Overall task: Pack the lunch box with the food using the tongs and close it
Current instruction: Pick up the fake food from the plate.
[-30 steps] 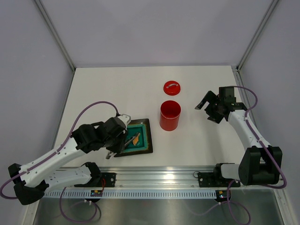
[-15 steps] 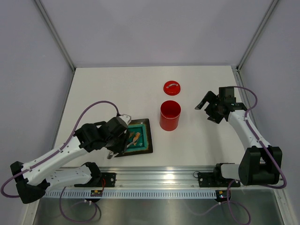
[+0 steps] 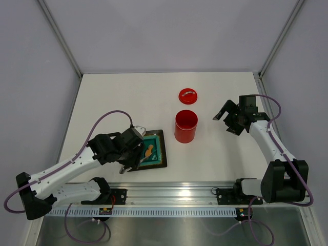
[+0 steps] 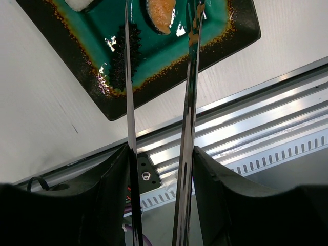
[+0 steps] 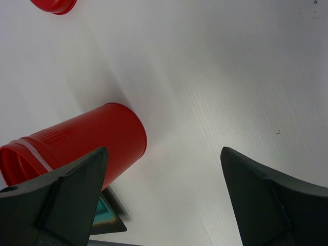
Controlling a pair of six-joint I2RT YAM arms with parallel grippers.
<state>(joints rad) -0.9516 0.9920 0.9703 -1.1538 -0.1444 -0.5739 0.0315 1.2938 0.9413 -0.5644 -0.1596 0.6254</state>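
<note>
Down at the near side of the table, the left pincer [image 4: 161, 154] is clamped on the tongs [image 4: 130, 102]. Their two silver arms run out past its fingertips, one pressed along the inside of each finger, with a gap between them. Beyond the fingertips the tong arms reach over a square dark plate [image 4: 215, 48] with a teal centre. An orange piece [image 4: 161, 13] sits between the arms near their far ends. A dark spiky stick [image 4: 119, 61] lies against one arm, partly behind it, and a white piece [image 4: 82, 4] shows outside that arm at the picture's edge. The right pincer [image 5: 163, 154] hangs with its fingers spread wide and nothing between them. The lunch box [image 5: 77, 143], upright and uncovered, stands ahead of it toward the other arm, apart from both fingers. The lid [image 5: 54, 5] lies farther beyond on the white table [image 3: 128, 97], handle up.
</note>
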